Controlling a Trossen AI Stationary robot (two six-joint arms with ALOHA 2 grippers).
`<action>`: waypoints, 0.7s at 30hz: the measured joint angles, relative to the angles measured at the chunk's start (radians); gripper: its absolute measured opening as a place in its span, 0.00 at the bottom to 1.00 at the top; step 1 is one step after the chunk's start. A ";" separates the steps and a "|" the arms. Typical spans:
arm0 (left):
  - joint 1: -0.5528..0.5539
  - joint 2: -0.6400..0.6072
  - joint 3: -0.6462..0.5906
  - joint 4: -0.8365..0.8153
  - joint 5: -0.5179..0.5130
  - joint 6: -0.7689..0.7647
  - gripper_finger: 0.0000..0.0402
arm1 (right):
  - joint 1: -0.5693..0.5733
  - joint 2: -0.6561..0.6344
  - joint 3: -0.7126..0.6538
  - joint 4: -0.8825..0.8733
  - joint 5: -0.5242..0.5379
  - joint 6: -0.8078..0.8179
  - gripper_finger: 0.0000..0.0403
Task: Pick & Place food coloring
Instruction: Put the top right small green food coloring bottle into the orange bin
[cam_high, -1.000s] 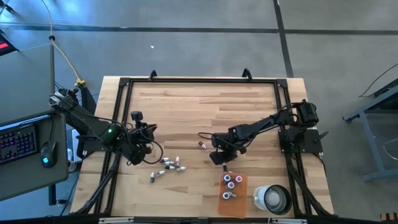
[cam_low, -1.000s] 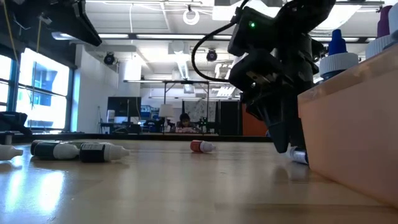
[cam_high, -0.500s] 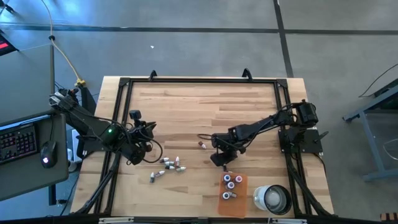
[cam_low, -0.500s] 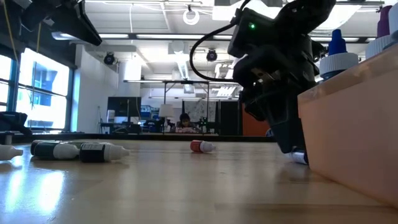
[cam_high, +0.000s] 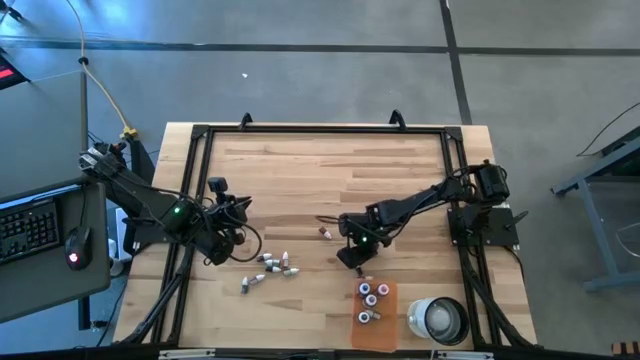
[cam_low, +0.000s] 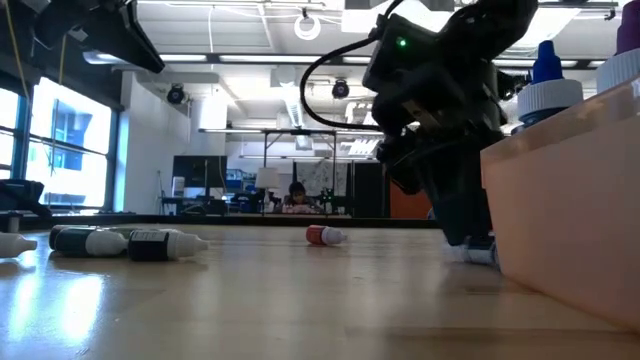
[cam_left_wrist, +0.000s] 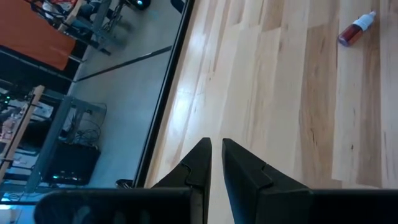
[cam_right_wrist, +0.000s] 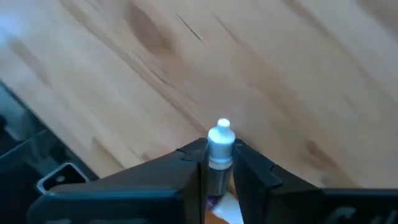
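The right gripper, closed on a white-capped bottle, probably should lift straight before swinging right to the tray.

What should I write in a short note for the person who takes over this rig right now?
Right end effector: shut on a white-capped bottle, low over the table beside the orange tray.
Left end effector: fingers nearly together, nothing between them, waiting at the table's left side.
Done: about four bottles already stand in the tray.
Left: a group of bottles lying left of centre, and one red bottle lying alone near the middle. The white cup sits right of the tray.
Next, probably: place the held bottle in the tray, then fetch the others.
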 joint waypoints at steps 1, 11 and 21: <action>0.000 0.000 0.000 0.003 0.005 0.000 0.09 | -0.009 -0.002 0.000 0.014 -0.003 -0.014 0.13; 0.000 0.000 -0.001 0.115 0.029 0.099 0.09 | -0.113 -0.044 0.125 -0.008 0.048 -0.243 0.02; 0.000 0.001 -0.001 0.253 0.159 0.240 0.09 | -0.008 -0.045 0.438 -0.465 0.415 -0.757 0.02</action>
